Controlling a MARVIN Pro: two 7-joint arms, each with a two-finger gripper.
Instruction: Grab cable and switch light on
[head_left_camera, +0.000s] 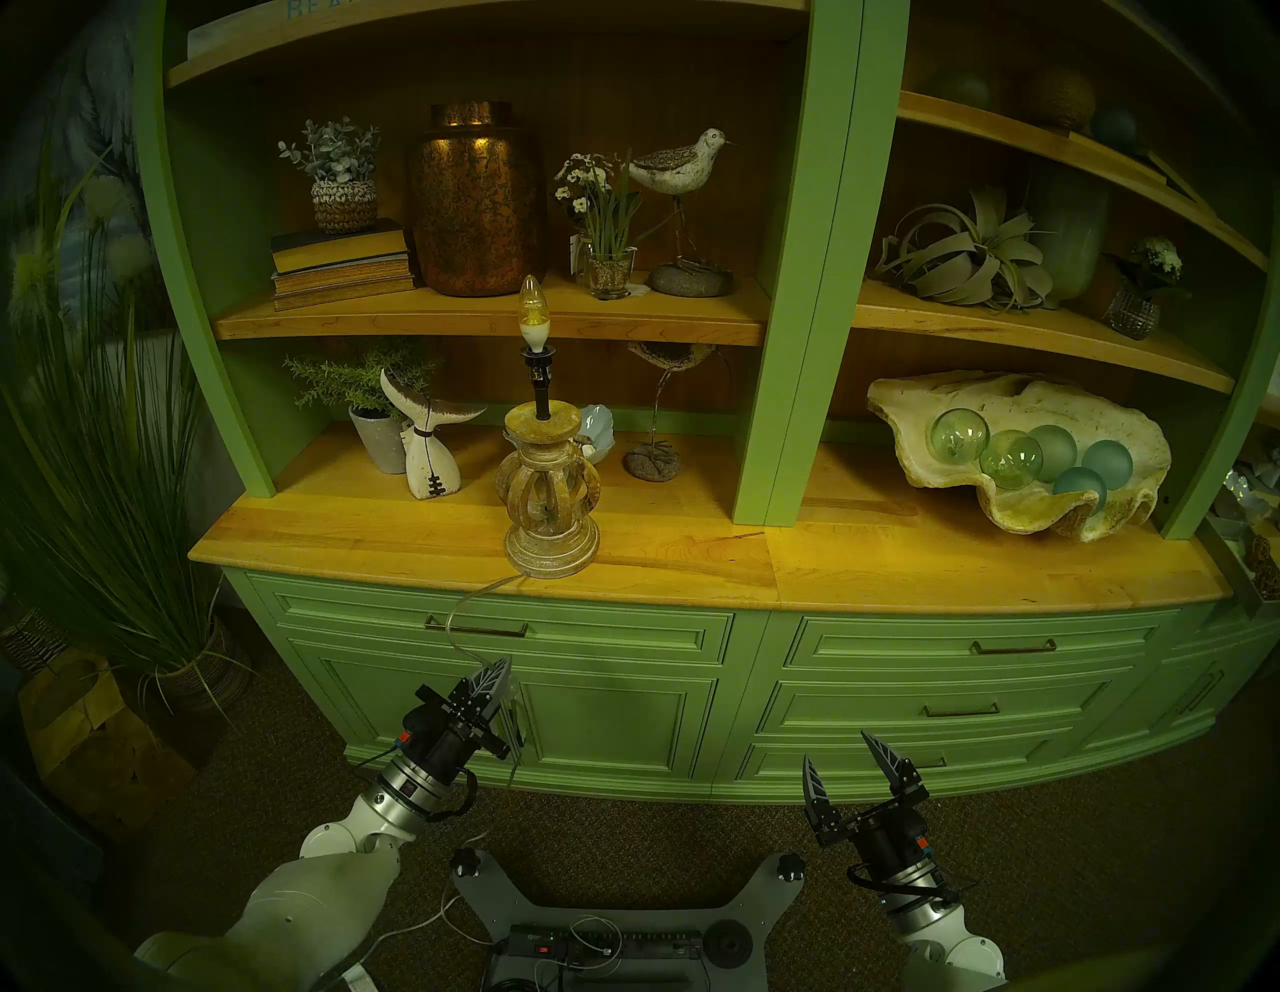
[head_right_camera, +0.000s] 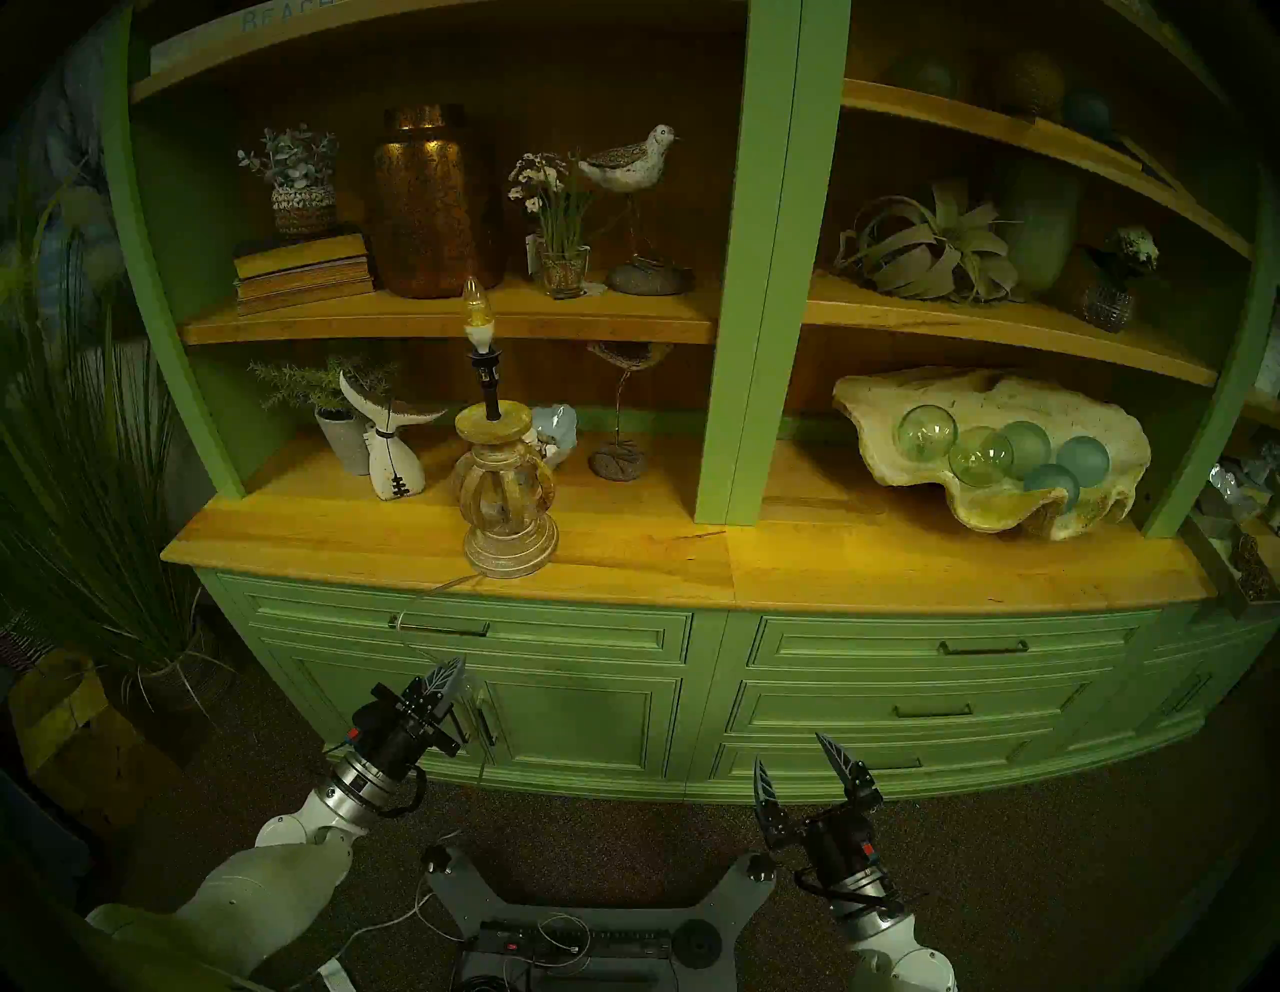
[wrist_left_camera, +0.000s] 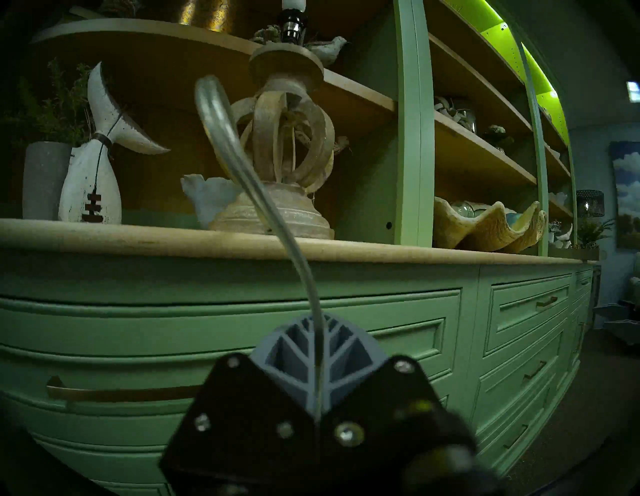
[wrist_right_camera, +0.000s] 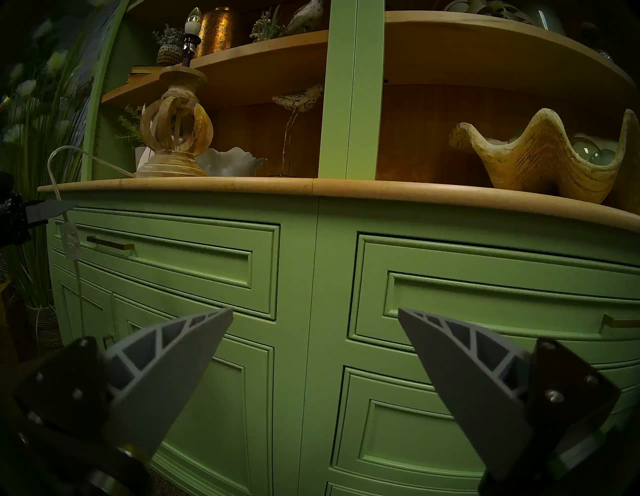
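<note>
cable (head_left_camera: 463, 627), clear lamp cord, arcs off the lamp (head_left_camera: 550, 485) base on the wooden counter (head_left_camera: 900, 568), then runs downward, pinched in the closed left gripper (head_left_camera: 493, 677); inline switch (wrist_right_camera: 71, 240) hangs lengthwise below. right gripper (head_left_camera: 848, 772) gapes empty. no legible writing on them.

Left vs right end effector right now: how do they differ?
The left end effector is shut on the cable, just above its inline switch; the right end effector is open and empty. The left sits before the cabinet door below the lamp, the right before the drawers. Both have grey ribbed fingers.
</note>
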